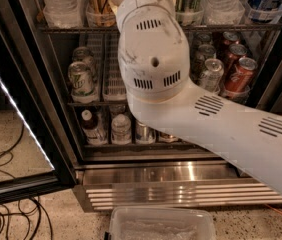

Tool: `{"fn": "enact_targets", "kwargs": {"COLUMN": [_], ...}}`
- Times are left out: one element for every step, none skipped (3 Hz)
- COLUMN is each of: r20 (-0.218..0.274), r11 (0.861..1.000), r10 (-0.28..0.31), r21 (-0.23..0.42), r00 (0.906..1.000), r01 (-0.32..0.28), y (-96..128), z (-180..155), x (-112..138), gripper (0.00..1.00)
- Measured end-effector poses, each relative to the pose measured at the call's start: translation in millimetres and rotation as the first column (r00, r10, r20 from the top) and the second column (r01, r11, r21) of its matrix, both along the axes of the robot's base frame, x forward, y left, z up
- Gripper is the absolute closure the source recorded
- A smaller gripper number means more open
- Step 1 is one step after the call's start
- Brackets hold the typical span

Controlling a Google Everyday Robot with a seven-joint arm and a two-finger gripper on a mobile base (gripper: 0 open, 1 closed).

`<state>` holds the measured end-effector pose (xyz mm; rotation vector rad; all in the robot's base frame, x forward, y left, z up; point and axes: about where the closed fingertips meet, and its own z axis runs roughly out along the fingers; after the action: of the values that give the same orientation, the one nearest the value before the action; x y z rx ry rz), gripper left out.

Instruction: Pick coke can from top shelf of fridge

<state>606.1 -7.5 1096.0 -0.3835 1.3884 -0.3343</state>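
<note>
The fridge (181,174) stands open in front of me, with a steel base grille and a dark interior. The top shelf (71,28) runs across the top of the view, with whitish cup holders (101,16) that hold bottles and tall items. My white arm (153,59) reaches up from the lower right and covers the middle of that shelf. The gripper is hidden behind the arm's housing, up near the top shelf. A red can partly shows on the top shelf. Red cans with white script (241,74) stand at the right on the rack below.
Green-and-white cans (81,79) stand on the left of the lower rack beside a ribbed white lane (113,59). Small bottles (121,129) and cans stand on the bottom rack. The glass door (16,109) hangs open at the left. Cables (6,214) lie on the floor. A clear plastic bin (161,224) sits below.
</note>
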Motion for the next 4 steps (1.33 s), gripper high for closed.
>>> {"fn": "enact_targets", "kwargs": {"r20": [0.022, 0.044, 0.058, 0.057], "r11": [1.0, 0.999, 0.996, 0.988], "r10": [-0.002, 0.019, 0.055, 0.088], "r21": [0.024, 0.038, 0.065, 0.121], "r00": [0.9998, 0.9989, 0.9968, 0.9945], "r01": [0.001, -0.021, -0.058, -0.094], "y": [-5.0, -7.5, -5.7, -2.6], "z": [2.0, 3.6, 6.0, 3.7], "x": [0.0, 1.1, 3.4, 9.6], "gripper": [0.24, 0.23, 0.23, 0.24]}}
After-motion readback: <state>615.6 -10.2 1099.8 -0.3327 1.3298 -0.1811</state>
